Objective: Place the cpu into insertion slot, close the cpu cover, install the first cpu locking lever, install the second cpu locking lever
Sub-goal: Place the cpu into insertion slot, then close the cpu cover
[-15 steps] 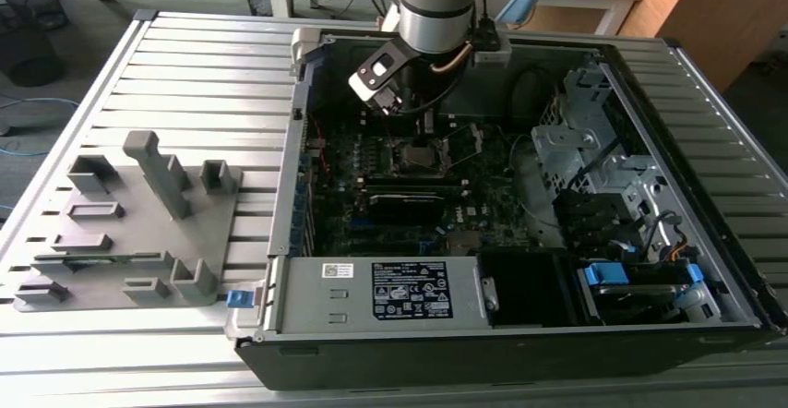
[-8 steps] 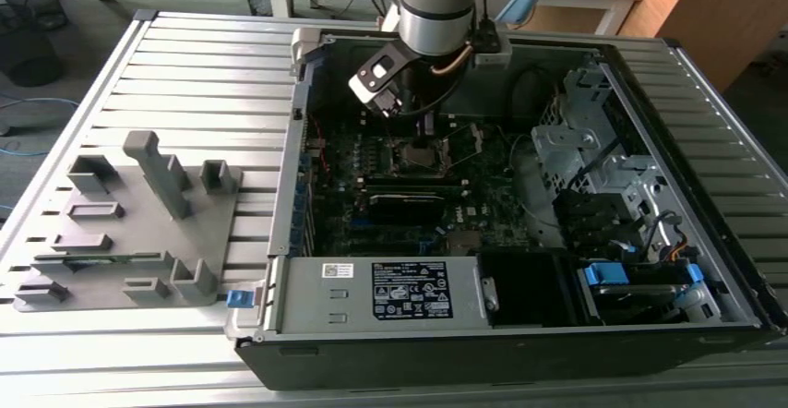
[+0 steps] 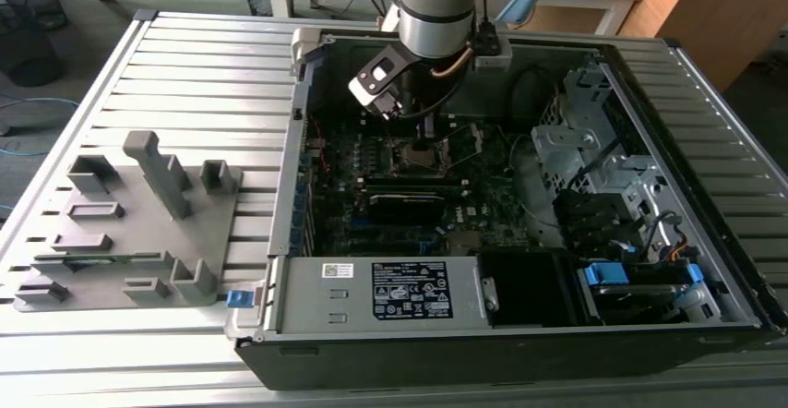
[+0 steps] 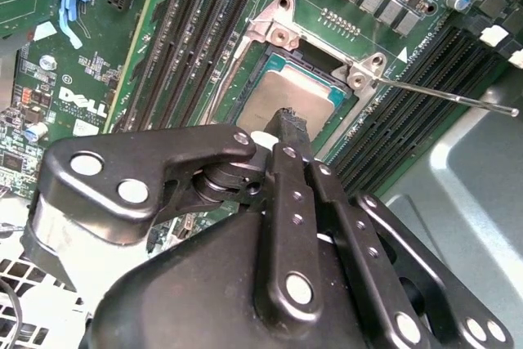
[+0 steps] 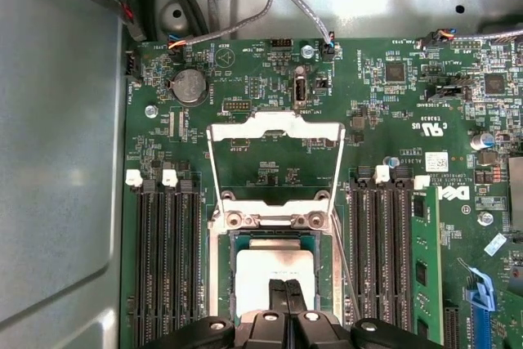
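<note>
Silver-grey on top, the cpu (image 5: 260, 271) lies flat inside the slot (image 5: 274, 240), whose dark rim shows around it in both wrist views. The pincer (image 5: 285, 285) hangs right over the chip with its two black fingers pressed together and nothing between them. Whether the tips touch the metal top cannot be told.

The cover (image 5: 274, 127) is not closed. In the first wrist view its thin metal frame is swung back from the hinge at the slot's edge, and green board shows through its window. In the second wrist view a thin lever (image 4: 441, 91) sticks out sideways from a bracket at the slot's corner, unlatched, over the memory slots (image 4: 392, 112). More memory slots (image 5: 163, 259) flank the socket on its other side. A coin battery (image 5: 189, 85) sits beyond the open cover.

In the exterior view the arm (image 3: 434, 11) reaches down into the open case (image 3: 739, 270). The power supply (image 3: 382, 293) lies along the case's near edge. On the slatted desk (image 3: 197, 66), at the exterior view's left, a grey fixture (image 3: 124, 233) stands beside the case.
</note>
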Controlling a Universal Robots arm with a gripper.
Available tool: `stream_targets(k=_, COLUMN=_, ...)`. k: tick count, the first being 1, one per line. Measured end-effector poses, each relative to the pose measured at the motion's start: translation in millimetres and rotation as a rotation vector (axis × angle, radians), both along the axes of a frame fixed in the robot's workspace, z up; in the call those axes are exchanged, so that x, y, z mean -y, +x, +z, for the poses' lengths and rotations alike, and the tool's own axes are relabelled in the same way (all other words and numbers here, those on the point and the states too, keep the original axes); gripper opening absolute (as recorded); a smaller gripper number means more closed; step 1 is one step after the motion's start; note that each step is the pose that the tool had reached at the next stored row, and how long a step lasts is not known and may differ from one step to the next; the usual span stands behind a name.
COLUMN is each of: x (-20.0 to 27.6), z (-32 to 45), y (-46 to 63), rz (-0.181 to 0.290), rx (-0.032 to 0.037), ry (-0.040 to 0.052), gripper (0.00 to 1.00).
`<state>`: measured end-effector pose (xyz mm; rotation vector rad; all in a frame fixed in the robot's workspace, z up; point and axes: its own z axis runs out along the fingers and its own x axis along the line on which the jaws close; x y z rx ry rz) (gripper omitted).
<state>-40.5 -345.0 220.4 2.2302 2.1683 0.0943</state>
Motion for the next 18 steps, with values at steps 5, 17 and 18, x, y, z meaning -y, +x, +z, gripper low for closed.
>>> stream_targets(k=5, x=0.0, z=-0.7, y=1.3, rz=0.000, rx=0.0000, ry=0.0004, gripper=0.11)
stream_targets(k=17, x=-1.9, z=-2.1, y=1.4, rz=0.000, rx=0.0000, ry=0.0003, gripper=0.11)
stream_targets(k=18, x=-1.9, z=-2.1, y=1.4, rz=0.000, rx=0.0001, ry=0.0004, gripper=0.11)
